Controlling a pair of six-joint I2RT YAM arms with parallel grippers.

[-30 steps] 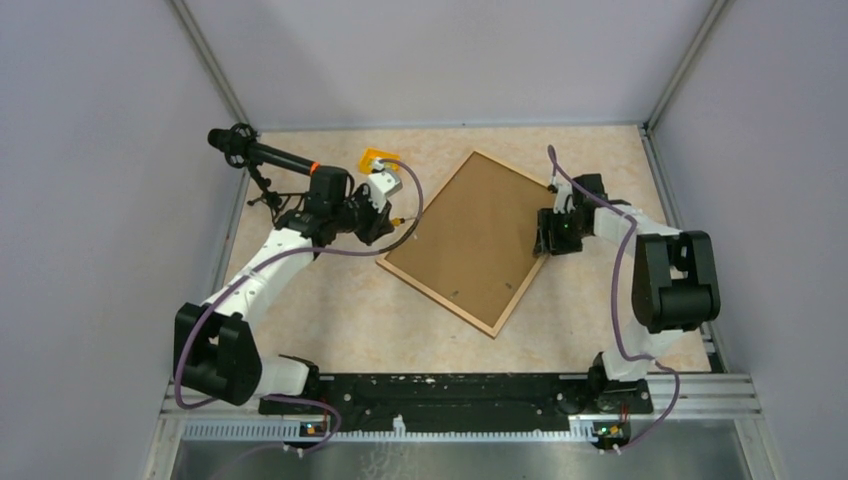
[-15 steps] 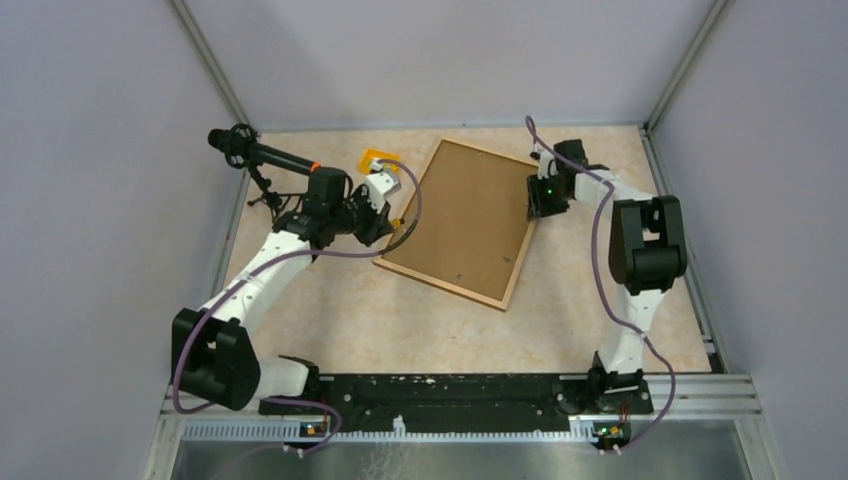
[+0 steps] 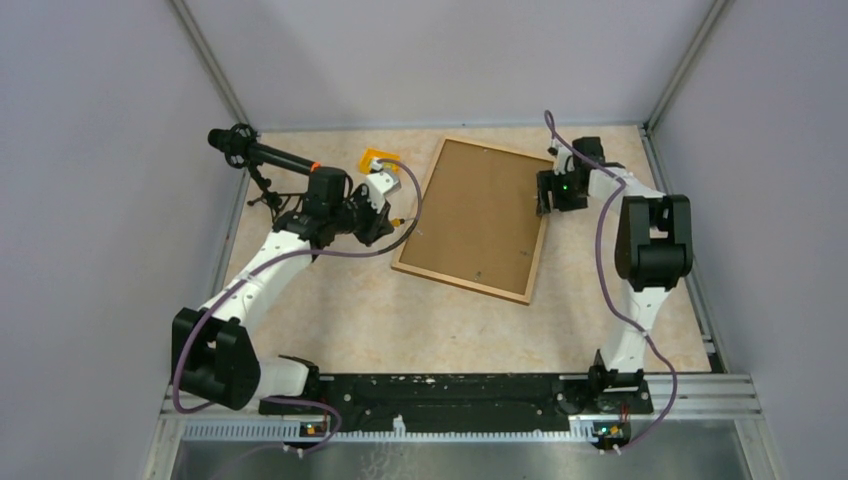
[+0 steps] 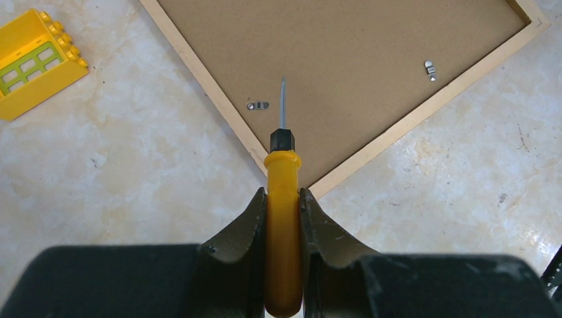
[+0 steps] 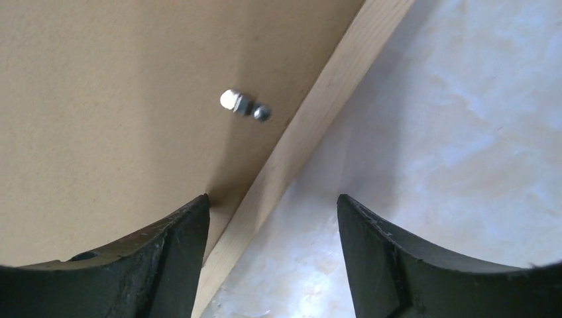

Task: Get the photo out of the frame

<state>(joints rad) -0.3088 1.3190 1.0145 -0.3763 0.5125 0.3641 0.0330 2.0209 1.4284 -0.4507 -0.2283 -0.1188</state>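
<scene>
Two tools are hovering at the frame (image 3: 478, 220), lying back-up on the surface (image 3: 330, 300). The left tool (image 4: 283, 193) is pinching a screwdriver (image 4: 282, 165), its tip over the back beside a clip (image 4: 258, 105). The right tool (image 5: 272, 199) is standing spread astride the frame's right rim.

From my station I see a bench (image 3: 330, 320) with a pale beige, marbled top, walled on three sides. The frame (image 3: 480, 215) lies flat on it toward the far middle, brown back up and turned slightly askew, its narrow wooden rim resting on the surface. Small metal clips (image 4: 258, 105) sit on the back near the rim. A yellow toy brick (image 3: 376, 158) lies near the frame's far left corner, apart from it. At the far left stands a telescope (image 3: 240, 143) on a small tripod (image 3: 265, 196).
</scene>
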